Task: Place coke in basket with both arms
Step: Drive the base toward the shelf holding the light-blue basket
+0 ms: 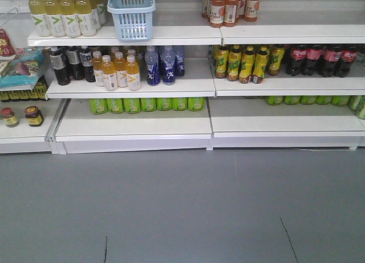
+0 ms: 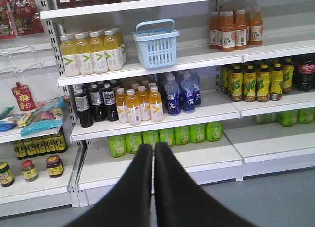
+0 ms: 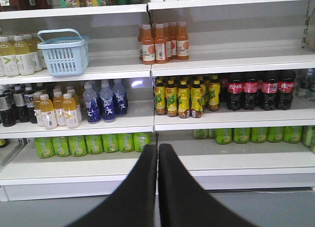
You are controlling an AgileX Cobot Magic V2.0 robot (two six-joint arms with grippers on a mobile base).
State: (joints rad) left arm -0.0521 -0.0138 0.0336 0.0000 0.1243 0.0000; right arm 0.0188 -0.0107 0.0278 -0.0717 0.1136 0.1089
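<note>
The light blue slotted basket stands on the upper white shelf, next to pale yellow drink bottles. It also shows in the left wrist view as the basket and in the right wrist view as the basket, handle up. Coke is in view. My left gripper is shut, black fingers together, well back from the shelves and holding nothing. My right gripper is likewise shut and holds nothing. Neither arm appears in the front view.
Dark cola bottles with red labels line the middle shelf at the right, beside yellow-green bottles. Orange bottles, blue bottles and green packs fill the shelves. Grey floor lies before the shelving.
</note>
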